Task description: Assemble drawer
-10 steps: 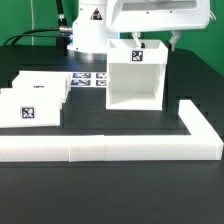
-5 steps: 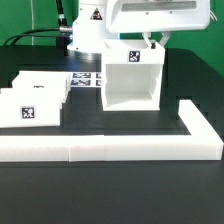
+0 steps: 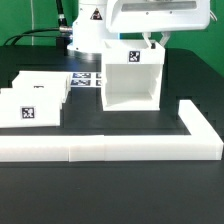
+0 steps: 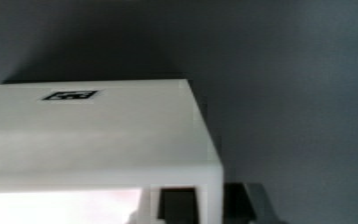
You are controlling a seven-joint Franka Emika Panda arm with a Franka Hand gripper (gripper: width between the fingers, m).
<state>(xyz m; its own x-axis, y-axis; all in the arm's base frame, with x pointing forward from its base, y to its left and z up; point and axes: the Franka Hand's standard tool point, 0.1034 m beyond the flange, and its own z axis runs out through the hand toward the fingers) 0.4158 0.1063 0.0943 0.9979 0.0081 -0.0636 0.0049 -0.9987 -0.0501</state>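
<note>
The white drawer housing (image 3: 131,82) stands upright in the middle of the table. Its open front faces the exterior view and a square tag sits on its upper front panel. My gripper (image 3: 155,42) is at the housing's top edge on the exterior view's right. In the wrist view the housing's tagged face (image 4: 87,130) fills the lower left of the picture. My gripper (image 4: 210,206) has its two dark fingers on either side of a thin white wall, shut on it. Two smaller tagged white trays (image 3: 34,101) sit at the exterior view's left.
The long low white L-shaped wall (image 3: 110,149) runs along the front and turns back at the exterior view's right (image 3: 201,127). The marker board (image 3: 87,79) lies behind the trays. The robot's base (image 3: 90,30) stands at the back.
The gripper has closed on the housing's top edge. The housing has shifted slightly to the left. Nothing has moved in the last half second.
</note>
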